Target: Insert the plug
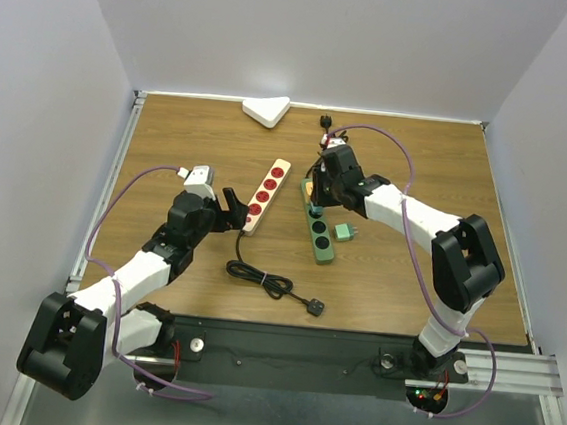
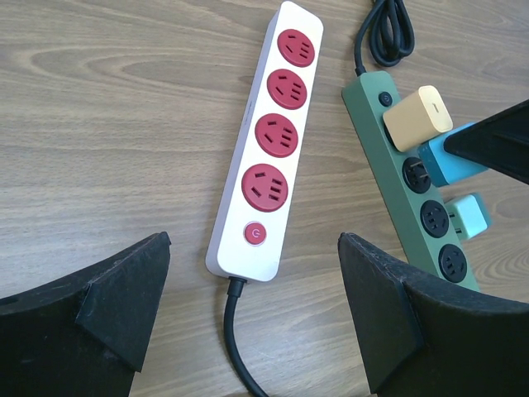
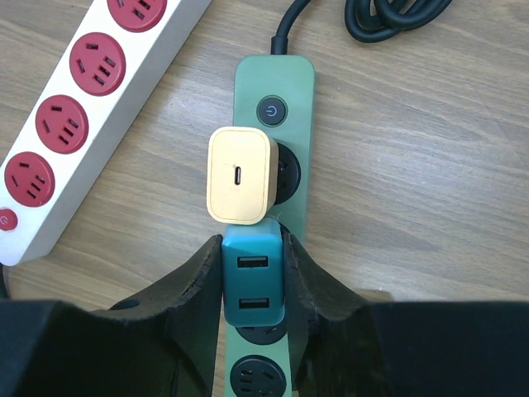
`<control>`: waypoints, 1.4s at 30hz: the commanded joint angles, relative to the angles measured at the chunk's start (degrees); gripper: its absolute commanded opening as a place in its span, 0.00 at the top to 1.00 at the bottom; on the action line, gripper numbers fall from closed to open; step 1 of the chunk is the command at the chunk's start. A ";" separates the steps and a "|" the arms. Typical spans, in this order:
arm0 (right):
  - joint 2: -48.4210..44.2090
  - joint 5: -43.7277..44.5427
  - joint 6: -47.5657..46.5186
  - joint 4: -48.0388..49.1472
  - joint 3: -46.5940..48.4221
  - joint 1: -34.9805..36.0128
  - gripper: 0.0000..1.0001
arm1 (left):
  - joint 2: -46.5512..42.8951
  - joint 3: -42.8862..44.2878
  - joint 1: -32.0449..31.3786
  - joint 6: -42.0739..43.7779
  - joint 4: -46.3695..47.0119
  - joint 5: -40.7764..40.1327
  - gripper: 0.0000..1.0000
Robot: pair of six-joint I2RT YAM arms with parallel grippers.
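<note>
My right gripper [image 3: 253, 277] is shut on a teal USB plug [image 3: 253, 285] and holds it over the green power strip [image 3: 273, 83], at the socket just below a yellow plug [image 3: 240, 175] that sits in the strip. I cannot tell whether the teal plug's prongs are in. In the left wrist view the teal plug [image 2: 442, 159] looks slightly tilted. In the top view the right gripper [image 1: 318, 191] is above the strip [image 1: 320, 238]. My left gripper [image 2: 254, 281] is open and empty, at the cord end of a white strip with red sockets [image 2: 269, 149].
A pale green plug [image 1: 344, 231] lies on the table right of the green strip. The white strip's black cord [image 1: 262, 279] coils toward the near edge and ends in a black plug [image 1: 316, 307]. A white triangular object [image 1: 266, 110] sits at the back.
</note>
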 commanded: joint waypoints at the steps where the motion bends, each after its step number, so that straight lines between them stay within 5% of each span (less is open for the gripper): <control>1: 0.18 1.89 0.83 1.99 0.60 1.36 1.00 | -0.80 -0.97 0.32 0.96 2.27 0.90 0.06; 42: 0.27 7.00 3.12 -5.83 0.51 3.56 1.00 | -2.56 -1.15 0.67 1.05 1.83 1.16 0.06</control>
